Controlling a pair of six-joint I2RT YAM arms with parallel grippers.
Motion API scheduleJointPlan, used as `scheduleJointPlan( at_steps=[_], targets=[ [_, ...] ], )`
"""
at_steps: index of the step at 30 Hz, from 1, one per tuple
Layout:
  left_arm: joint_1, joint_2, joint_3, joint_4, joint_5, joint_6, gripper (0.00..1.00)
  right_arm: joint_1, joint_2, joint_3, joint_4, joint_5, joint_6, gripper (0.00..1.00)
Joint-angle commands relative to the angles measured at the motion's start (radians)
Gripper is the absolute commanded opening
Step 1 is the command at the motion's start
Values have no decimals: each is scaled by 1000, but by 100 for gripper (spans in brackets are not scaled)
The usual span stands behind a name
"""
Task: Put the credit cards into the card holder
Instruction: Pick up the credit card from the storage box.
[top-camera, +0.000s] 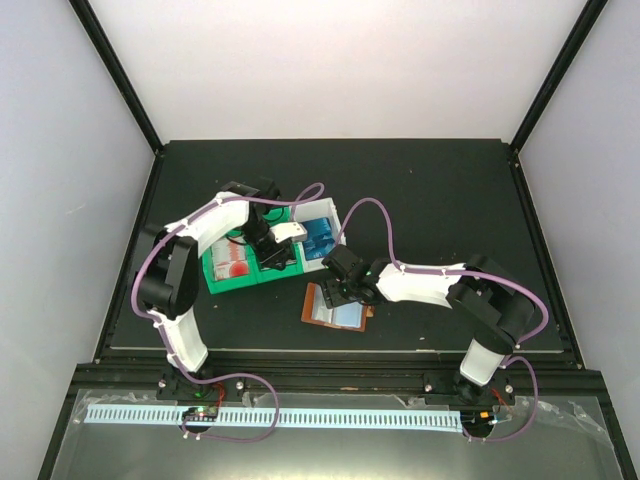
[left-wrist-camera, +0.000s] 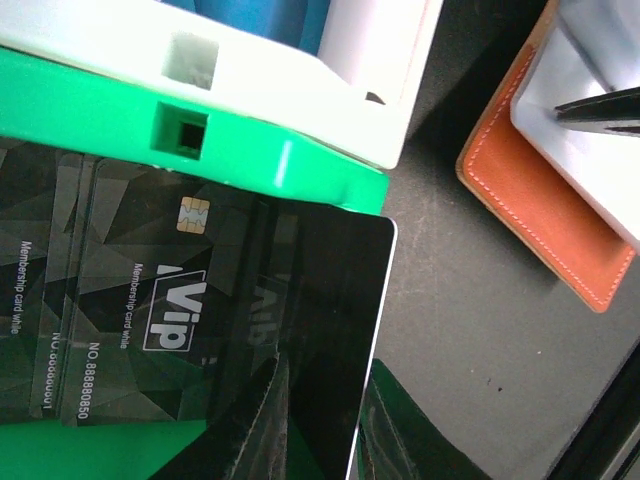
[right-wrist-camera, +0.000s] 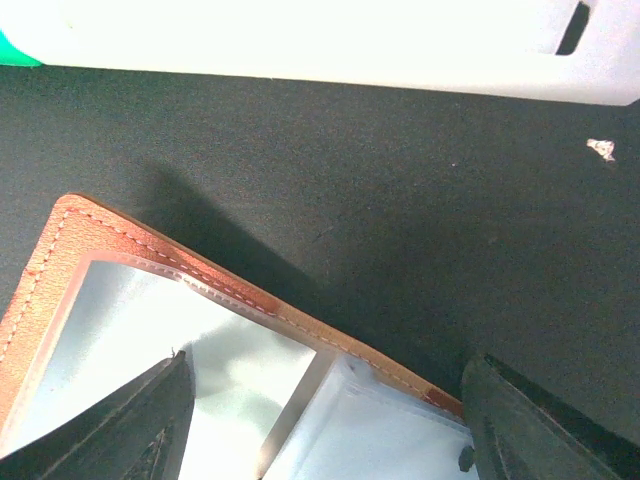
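Black card (left-wrist-camera: 320, 330), close under the left wrist camera: glossy, white-edged, tilted, its far corner jutting past the green bin (left-wrist-camera: 280, 165) rim and out over the table (left-wrist-camera: 470, 330). Left gripper (left-wrist-camera: 325, 445) is clamped on this card's near edge; dark fingers (left-wrist-camera: 265, 430) show at the bottom of that view. More black cards (left-wrist-camera: 120, 300) lie flat in the green bin beneath, printed "VIP", chip visible. White bin (left-wrist-camera: 340, 70) abuts the green one; blue cards (top-camera: 320, 237) sit inside it. Red-and-white cards (top-camera: 232, 258) lie toward the green bin's left end, seen from above.

Card holder (right-wrist-camera: 100, 240) lies open on the table just beside the bins, on the right arm's side: brown leather border with stitching, clear pockets facing up. Right gripper (right-wrist-camera: 320, 440) hangs over it, jaws spread wide, one finger on either side of the pocket fold, gripping nothing. Cannot tell whether its tips touch the pockets.
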Motion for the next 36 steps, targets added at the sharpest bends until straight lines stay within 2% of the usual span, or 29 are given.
scheduleJointPlan(
  at_steps=[1, 6, 14, 19, 28, 33, 36],
  targets=[
    [6, -53, -11, -39, 49, 20, 21, 7, 78, -48, -106, -63, 24, 75],
    [7, -56, -13, -36, 53, 22, 19, 7, 78, -48, -106, -61, 25, 75],
    [9, -82, -10, -26, 40, 15, 8, 7, 74, -53, -108, -61, 28, 75],
    [10, -164, -8, 4, 2, 4, 2, 7, 69, -47, -112, -67, 15, 75],
    [9, -343, 8, 83, -43, -39, 2, 7, 33, -14, -151, -27, 14, 75],
    [-1, -445, 24, 194, 42, -214, 2, 7, -5, 5, -184, 19, 33, 75],
    [-24, -530, -35, 372, 63, -495, 2, 7, -26, 15, -194, 43, 57, 75]
  ],
)
